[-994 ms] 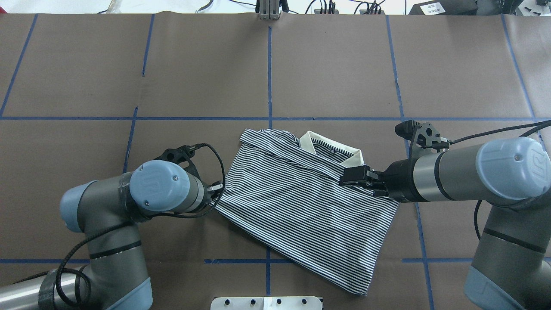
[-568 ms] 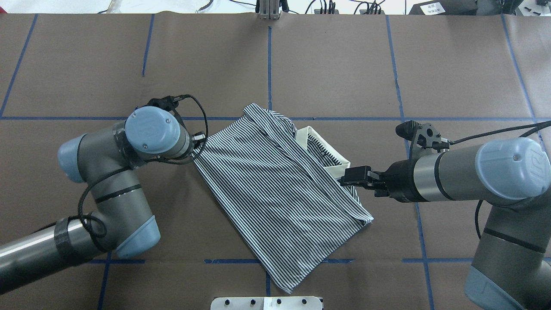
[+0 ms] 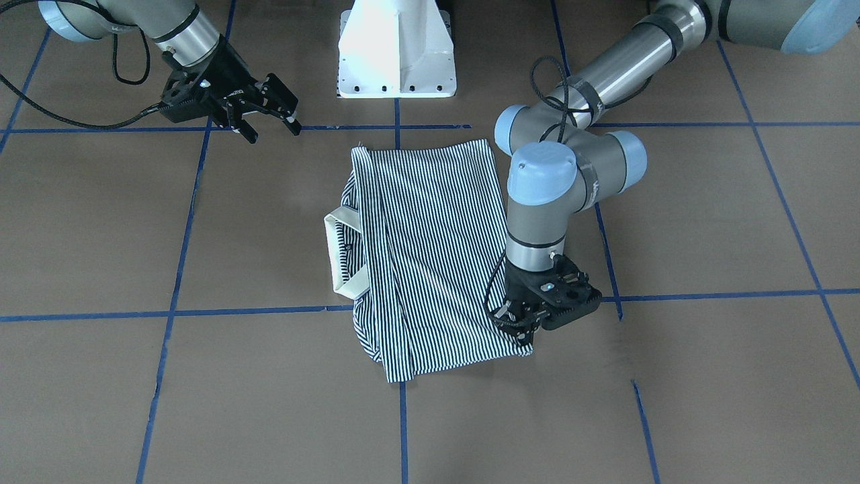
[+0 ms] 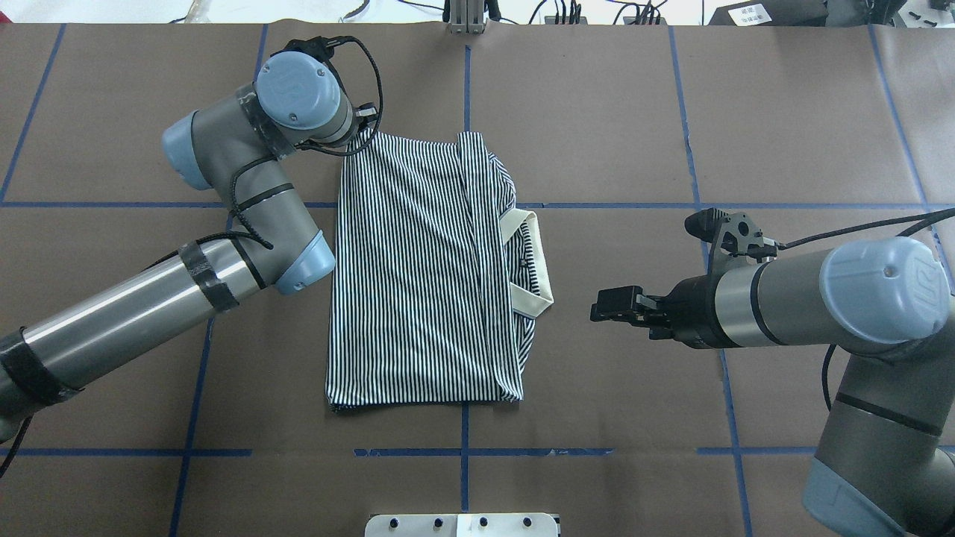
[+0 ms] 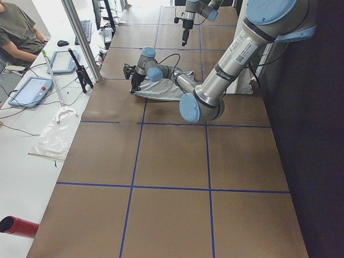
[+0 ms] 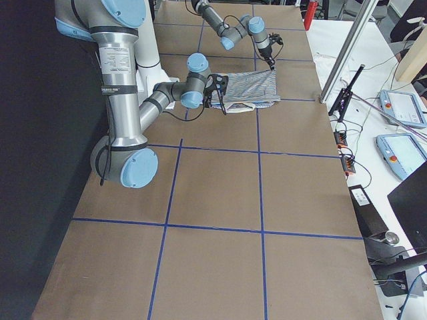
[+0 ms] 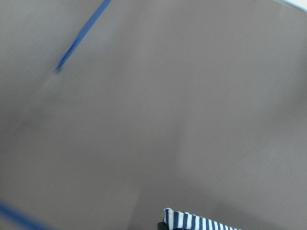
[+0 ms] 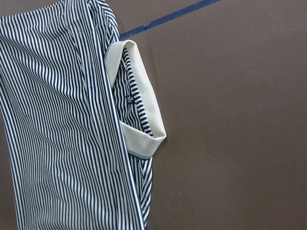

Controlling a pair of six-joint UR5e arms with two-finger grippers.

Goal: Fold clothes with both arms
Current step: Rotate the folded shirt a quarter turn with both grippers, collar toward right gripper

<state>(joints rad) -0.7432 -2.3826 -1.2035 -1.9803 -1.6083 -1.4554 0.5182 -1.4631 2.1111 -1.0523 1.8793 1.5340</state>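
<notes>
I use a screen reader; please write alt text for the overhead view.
A striped shirt, folded into a rough rectangle, lies on the brown table, its cream collar poking out on the right. The left arm reaches to its far left corner; the right end effector hovers beside the collar, not touching.

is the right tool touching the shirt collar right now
Apart. The overhead view shows a strip of bare brown table between the right tool and the cream collar; the tool's jaws stand open.
</notes>
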